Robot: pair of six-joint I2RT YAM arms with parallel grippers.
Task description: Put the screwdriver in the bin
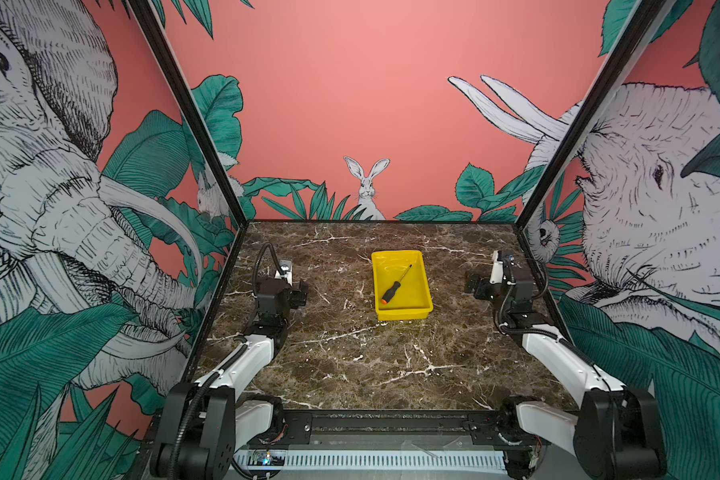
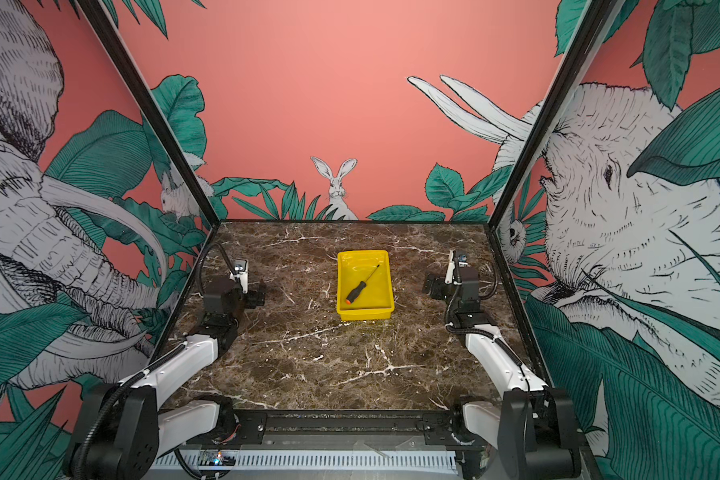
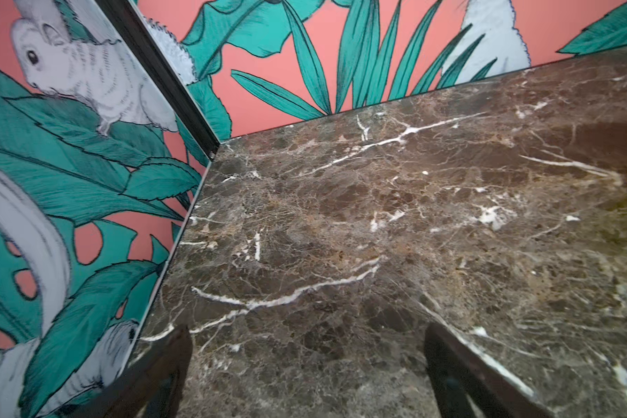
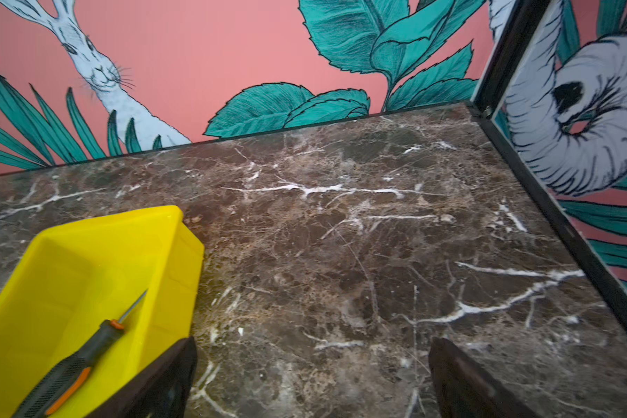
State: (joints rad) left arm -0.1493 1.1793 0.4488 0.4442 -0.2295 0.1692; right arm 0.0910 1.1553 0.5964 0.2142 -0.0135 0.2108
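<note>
step: placing looks done | screwdriver in yellow bin, shaft toward 1 o'clock | left gripper and right gripper wide, empty, at bin's 9 and 3 o'clock | next: no move needed

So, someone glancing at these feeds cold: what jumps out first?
The bright yellow bin in the middle of the dark brown marble tabletop, with the black-and-orange screwdriver lying diagonally inside it. Next, the pink jungle mural walls, with a white rabbit on the back wall behind the bin. The left gripper and right gripper sit open and empty either side of the bin, apart from it.
</note>
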